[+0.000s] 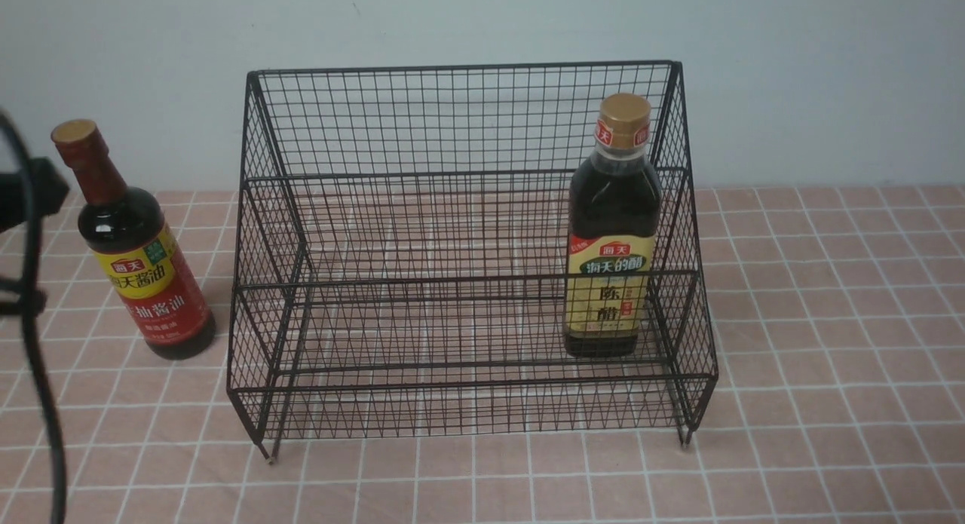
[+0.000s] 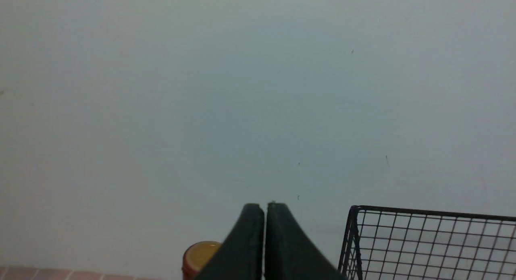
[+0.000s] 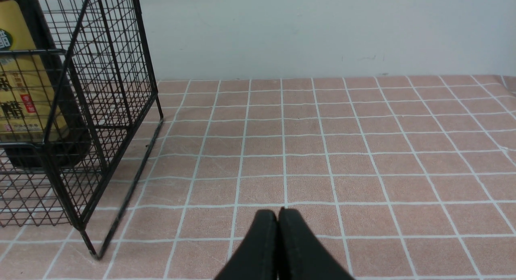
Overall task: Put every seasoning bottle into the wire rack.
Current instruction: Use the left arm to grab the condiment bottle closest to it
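Pink tiled cloth (image 1: 829,343) covers the table, and the slim red-label bottle (image 1: 143,275) stands upright on it just left of the wire rack (image 1: 467,117), outside it. The left gripper (image 2: 265,208), jaws pressed together and empty, sits close by its cap. It is much nearer than the right gripper (image 3: 278,214), likewise closed, which is out beyond the rack's right side. The gold-cap bottle (image 1: 611,245) already stands inside the rack at its right end.

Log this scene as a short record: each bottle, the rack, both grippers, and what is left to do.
gold-cap bottle: upright inside the wire rack, lower shelf, robot's right end
red-label bottle: standing on the table, left of the rack, outside it
wire rack: standing on the tiled table, holds one bottle
left gripper: shut, holding nothing, close to the red-label bottle's cap
right gripper: shut, holding nothing, low over the table right of the rack
left to do: red-label bottle not yet in the rack
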